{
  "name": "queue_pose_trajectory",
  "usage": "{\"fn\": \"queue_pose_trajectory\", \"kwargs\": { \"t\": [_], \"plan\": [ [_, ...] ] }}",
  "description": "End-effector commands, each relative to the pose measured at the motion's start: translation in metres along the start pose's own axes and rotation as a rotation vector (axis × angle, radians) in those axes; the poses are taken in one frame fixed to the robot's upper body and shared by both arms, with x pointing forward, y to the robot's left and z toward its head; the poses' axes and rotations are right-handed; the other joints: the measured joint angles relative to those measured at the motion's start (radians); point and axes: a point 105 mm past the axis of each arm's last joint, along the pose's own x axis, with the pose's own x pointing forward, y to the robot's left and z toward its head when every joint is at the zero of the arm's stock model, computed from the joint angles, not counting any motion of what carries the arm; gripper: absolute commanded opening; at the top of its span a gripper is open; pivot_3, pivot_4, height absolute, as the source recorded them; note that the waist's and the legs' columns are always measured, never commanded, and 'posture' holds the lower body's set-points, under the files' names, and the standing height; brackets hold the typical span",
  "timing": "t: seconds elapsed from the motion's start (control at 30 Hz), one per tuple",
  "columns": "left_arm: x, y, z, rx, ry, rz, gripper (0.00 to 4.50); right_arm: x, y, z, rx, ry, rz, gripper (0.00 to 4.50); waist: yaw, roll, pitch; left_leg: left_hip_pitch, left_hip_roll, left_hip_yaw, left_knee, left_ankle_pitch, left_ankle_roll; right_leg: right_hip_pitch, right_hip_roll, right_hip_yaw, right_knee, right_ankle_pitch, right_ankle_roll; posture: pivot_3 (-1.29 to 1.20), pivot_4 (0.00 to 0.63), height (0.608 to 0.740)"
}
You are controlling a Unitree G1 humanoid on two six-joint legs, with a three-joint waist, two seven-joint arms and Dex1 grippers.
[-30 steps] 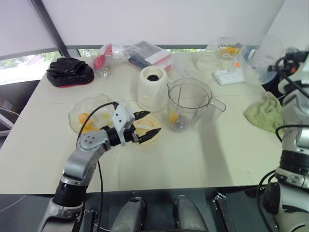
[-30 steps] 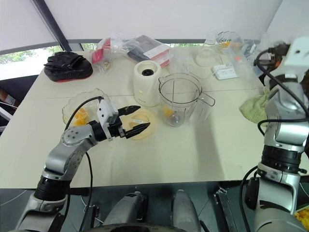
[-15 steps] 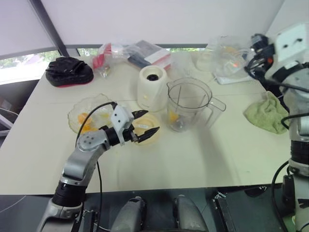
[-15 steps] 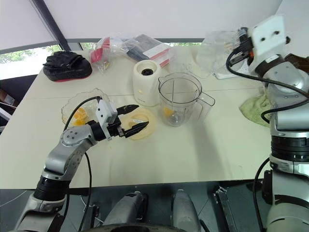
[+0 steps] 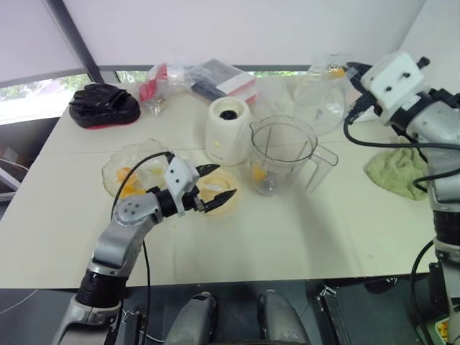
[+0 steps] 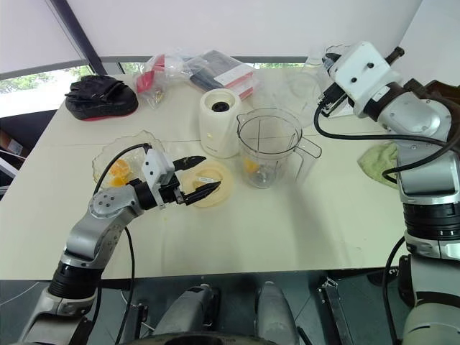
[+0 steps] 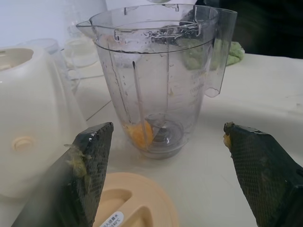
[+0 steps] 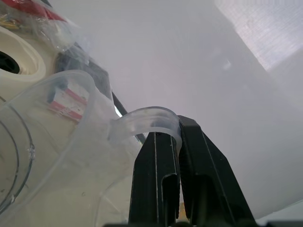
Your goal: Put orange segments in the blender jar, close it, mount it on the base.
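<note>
Now right gripper (image 8: 177, 189), clamped on clear cup (image 5: 320, 104), swung left toward blender jar (image 5: 282, 154); left gripper (image 5: 215, 183) open, empty.

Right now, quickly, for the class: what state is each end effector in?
Left end effector: open, holding nothing, over the pale-yellow lid.
Right end effector: shut on the handle of a clear cup.

1. You've got the blender jar (image 7: 158, 80) upright on the table (image 7: 265, 94), one orange segment (image 7: 140, 134) at its bottom.
2. Left gripper (image 7: 165, 146) fingers (image 7: 92, 161) spread wide.
3. Pale-yellow lid (image 7: 137, 203) below, cream base (image 7: 33, 123) beside the jar.
</note>
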Motion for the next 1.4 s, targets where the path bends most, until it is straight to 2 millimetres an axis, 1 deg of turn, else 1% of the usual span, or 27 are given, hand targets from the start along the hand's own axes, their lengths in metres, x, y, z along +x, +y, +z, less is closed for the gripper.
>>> {"fn": "queue_pose_trajectory", "kwargs": {
  "t": [0.03, 0.2, 0.8, 1.0, 1.4],
  "plan": [
    [-0.0004, -0.0006, 0.0068, 0.038, -0.021, 0.000, 3.89, -0.0019, -0.0167, 0.0210, -0.089, -0.065, -0.040, 0.03, 0.000, 0.000, 0.000, 0.000, 0.000, 0.000, 0.000, 0.000, 0.000, 0.000, 0.000, 0.000, 0.000, 0.000, 0.000, 0.00, 0.150, 0.740],
    [-0.0002, -0.0015, 0.0064, 0.044, -0.018, -0.003, 3.89, -0.0009, -0.0140, 0.0215, -0.152, -0.071, -0.026, 0.03, 0.000, 0.000, 0.000, 0.000, 0.000, 0.000, 0.000, 0.000, 0.000, 0.000, 0.000, 0.000, 0.000, 0.000, 0.000, 0.00, 0.150, 0.740],
    [0.0001, -0.0028, 0.0035, 0.057, -0.008, -0.013, 3.89, 0.0008, -0.0109, 0.0211, -0.287, -0.089, -0.001, 0.03, 0.000, 0.000, 0.000, 0.000, 0.000, 0.000, 0.000, 0.000, 0.000, 0.000, 0.000, 0.000, 0.000, 0.000, 0.000, 0.00, 0.150, 0.740],
    [0.0002, -0.0024, 0.0028, 0.061, -0.006, -0.014, 3.89, 0.0036, -0.0111, 0.0257, -0.333, -0.112, -0.002, 0.03, -0.001, 0.000, 0.000, 0.000, 0.000, 0.000, 0.000, 0.000, 0.000, -0.001, 0.000, 0.000, 0.000, 0.000, 0.000, 0.00, 0.150, 0.740],
    [0.0000, -0.0033, 0.0017, 0.062, -0.003, -0.015, 3.89, 0.0078, -0.0096, 0.0285, -0.355, -0.133, -0.003, 0.03, 0.000, 0.000, 0.000, 0.000, 0.000, 0.001, 0.000, 0.000, 0.000, -0.001, 0.000, 0.000, 0.000, 0.000, 0.000, 0.00, 0.150, 0.740]
  ]
}}
